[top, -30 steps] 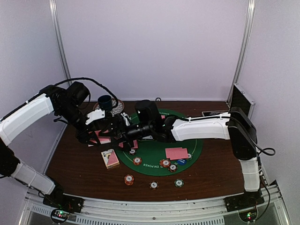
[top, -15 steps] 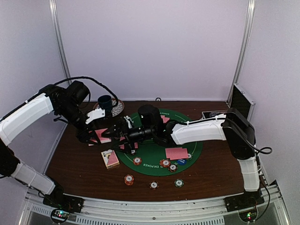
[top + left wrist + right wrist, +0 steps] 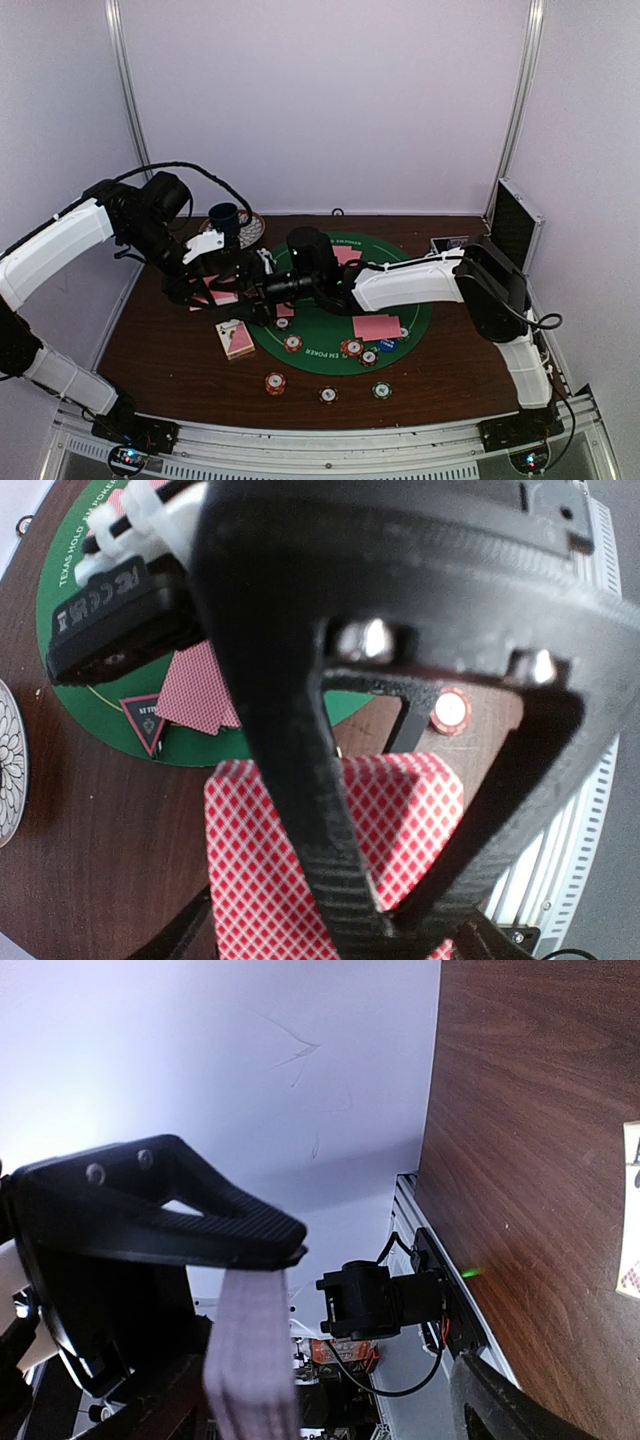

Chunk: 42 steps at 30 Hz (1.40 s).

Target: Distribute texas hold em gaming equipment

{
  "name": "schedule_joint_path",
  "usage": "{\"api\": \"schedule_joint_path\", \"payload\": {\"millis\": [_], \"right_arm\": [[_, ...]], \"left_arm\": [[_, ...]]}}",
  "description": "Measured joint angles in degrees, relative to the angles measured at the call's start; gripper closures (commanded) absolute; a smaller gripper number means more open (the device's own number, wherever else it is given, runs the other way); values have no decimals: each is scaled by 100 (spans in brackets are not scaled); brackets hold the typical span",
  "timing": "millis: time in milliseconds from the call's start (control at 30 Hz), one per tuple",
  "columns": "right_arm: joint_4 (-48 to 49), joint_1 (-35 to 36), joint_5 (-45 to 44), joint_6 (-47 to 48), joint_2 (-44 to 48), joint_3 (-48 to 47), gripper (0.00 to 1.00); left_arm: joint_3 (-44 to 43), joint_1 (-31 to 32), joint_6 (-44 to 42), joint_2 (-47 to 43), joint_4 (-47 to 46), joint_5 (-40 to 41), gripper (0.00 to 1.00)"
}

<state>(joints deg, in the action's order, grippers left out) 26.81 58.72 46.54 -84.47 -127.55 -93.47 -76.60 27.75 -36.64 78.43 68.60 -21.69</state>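
Left gripper (image 3: 222,283) is clamped on the deck of pink-backed playing cards (image 3: 405,820), left of centre in the overhead view. Right gripper (image 3: 258,290) stands spread beside it (nothing held). The cards are probably light, slick and bendy; pinch a free edge.

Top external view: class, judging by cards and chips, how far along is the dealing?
Done: pink-backed cards lie on the green mat, chips beside them. In hand: the left gripper is shut on the deck; the open right gripper reaches for it. Left: three chips off the mat look undistributed.
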Motion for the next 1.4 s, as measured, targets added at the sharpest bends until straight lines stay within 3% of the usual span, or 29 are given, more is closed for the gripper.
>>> {"api": "schedule_joint_path", "payload": {"millis": [500,933,1400], "right_arm": [[-291,2,35,-15,-297,-487,20],[-514,-284,186,415,175,175,25],[-1082,-284,219,603,275,-247,23]], "left_arm": [[-70,-2,0,0,4,-17,100],[-70,0,0,7,4,-15,100],[-70,0,0,4,11,-24,100]]}}
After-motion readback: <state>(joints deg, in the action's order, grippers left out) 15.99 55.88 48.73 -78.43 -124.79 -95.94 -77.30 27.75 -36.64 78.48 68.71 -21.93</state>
